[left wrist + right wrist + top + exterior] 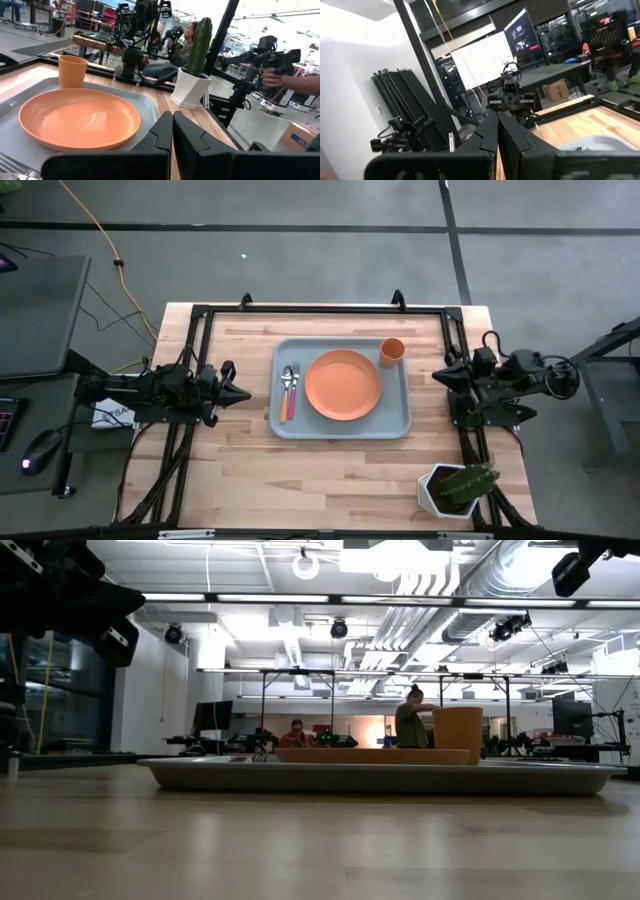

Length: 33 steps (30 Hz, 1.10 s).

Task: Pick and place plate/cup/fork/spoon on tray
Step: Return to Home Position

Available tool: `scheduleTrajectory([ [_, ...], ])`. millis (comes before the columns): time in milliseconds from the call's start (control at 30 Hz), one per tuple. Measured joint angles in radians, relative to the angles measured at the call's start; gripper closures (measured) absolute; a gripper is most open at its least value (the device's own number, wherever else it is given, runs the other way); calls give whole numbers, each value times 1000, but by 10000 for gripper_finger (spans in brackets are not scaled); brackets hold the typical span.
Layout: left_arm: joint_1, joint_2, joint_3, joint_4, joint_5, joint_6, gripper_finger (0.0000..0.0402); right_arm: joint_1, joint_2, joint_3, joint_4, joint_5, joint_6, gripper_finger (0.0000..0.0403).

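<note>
The grey-blue tray (399, 423) lies at the table's middle. On it rest the orange plate (343, 385), the small orange cup (392, 351) upright in its far right corner, and the pink-handled fork (285, 398) and orange-handled spoon (293, 392) side by side along its left part. My left gripper (246, 393) is shut and level just left of the tray, holding nothing. My right gripper (437, 377) is shut, right of the tray, pointing toward it, holding nothing. The left wrist view shows the plate (79, 118) and cup (72, 71).
A white pot with a green cactus (458, 488) stands at the table's near right corner. A black frame (320, 310) runs along the table's far and side edges. Bare wood lies between the tray and the near edge. People show in the room beyond.
</note>
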<state>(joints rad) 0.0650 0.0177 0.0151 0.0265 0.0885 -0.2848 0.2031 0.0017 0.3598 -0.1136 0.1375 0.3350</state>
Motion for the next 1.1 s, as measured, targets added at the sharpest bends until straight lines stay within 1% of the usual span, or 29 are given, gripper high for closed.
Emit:
scheduleTrajectory([
  [133,0,0,0,0,-3,0,401,0,0,12,-54,-4,-2,403],
  [300,0,0,0,-1,-6,0,401,0,0,-17,-35,-3,16,403],
  [533,0,0,0,-2,-7,0,401,0,-1,-149,152,-16,45,403],
  [633,0,0,0,-2,-7,0,401,0,-1,-191,195,-16,58,403],
  [1100,0,0,-1,-3,-6,0,401,0,-2,-313,269,-37,94,403],
])
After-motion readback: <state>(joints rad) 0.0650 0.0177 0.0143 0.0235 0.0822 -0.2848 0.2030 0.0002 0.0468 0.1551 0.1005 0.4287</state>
